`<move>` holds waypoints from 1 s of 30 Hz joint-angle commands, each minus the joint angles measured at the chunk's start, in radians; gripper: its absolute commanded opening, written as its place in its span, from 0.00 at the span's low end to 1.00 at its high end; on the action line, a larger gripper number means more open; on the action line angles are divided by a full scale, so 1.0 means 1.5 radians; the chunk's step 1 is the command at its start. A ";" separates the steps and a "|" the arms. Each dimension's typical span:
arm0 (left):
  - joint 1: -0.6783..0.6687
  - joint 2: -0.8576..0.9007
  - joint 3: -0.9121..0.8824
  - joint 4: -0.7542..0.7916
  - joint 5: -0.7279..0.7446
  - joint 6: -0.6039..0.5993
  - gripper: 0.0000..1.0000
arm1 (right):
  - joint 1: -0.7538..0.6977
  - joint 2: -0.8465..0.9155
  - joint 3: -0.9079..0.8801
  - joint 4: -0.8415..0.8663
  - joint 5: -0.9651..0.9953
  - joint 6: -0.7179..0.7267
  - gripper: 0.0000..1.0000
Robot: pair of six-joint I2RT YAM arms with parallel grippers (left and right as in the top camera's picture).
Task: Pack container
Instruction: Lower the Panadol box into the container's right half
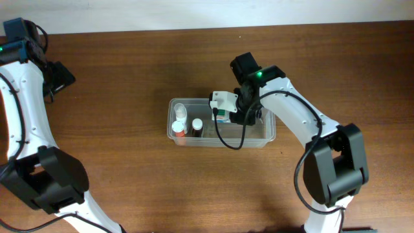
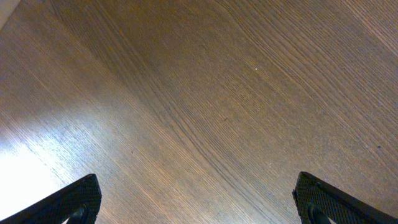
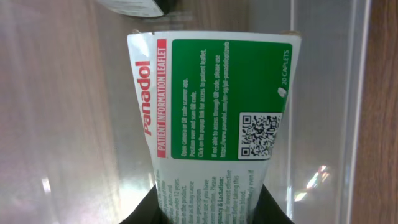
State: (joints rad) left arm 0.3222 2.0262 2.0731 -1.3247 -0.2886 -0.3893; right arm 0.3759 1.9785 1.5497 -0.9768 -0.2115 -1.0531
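**A:** Start with the biggest thing. What carries it all?

**B:** A brown wooden counter [image 1: 129,77]. The left arm [image 1: 26,110] runs up the 9 o'clock edge, and the right arm [image 1: 304,123] reaches in from 5 o'clock toward the middle.

**A:** And the container?

**B:** The container [image 1: 270,133] lies almost at the centre of the overhead view, long side running 9 to 3 o'clock, flat on the counter.

**A:** What is each pincer doing?

**B:** The left pincer [image 2: 199,202] is out at 10 o'clock, well apart from the container, its jaws spread wide over bare wood with nothing between them. The right pincer [image 1: 242,111] is above the container's middle, near the 12 o'clock wall, clenched on a green-and-white carton [image 3: 217,118] marked Panadol.

**A:** Is the carton down inside?

**B:** The wrist view shows clear walls around it, so it is within the container's outline. I cannot tell whether it touches the floor.

**A:** Anything smaller?

**B:** At the 9 o'clock end inside are small bottles: a white-capped bottle [image 1: 179,112], another one [image 1: 179,128] just beside it at 6 o'clock, and a dark bottle [image 1: 197,125] at their 3 o'clock.
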 commanded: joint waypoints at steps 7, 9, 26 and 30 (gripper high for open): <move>0.002 0.004 0.009 0.000 -0.005 0.001 0.99 | 0.011 0.049 -0.005 0.032 -0.019 -0.011 0.24; 0.002 0.004 0.009 0.000 -0.005 0.001 0.99 | 0.012 0.061 -0.005 0.041 -0.019 -0.011 0.24; 0.002 0.004 0.009 0.000 -0.005 0.001 0.99 | 0.029 0.077 -0.005 0.062 -0.019 -0.005 0.59; 0.002 0.004 0.009 0.000 -0.005 0.001 0.99 | 0.029 0.077 -0.004 0.062 -0.021 -0.003 0.60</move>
State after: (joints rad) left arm 0.3222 2.0262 2.0731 -1.3247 -0.2886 -0.3893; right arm 0.4107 2.0918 1.5497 -0.8875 -0.2272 -1.0653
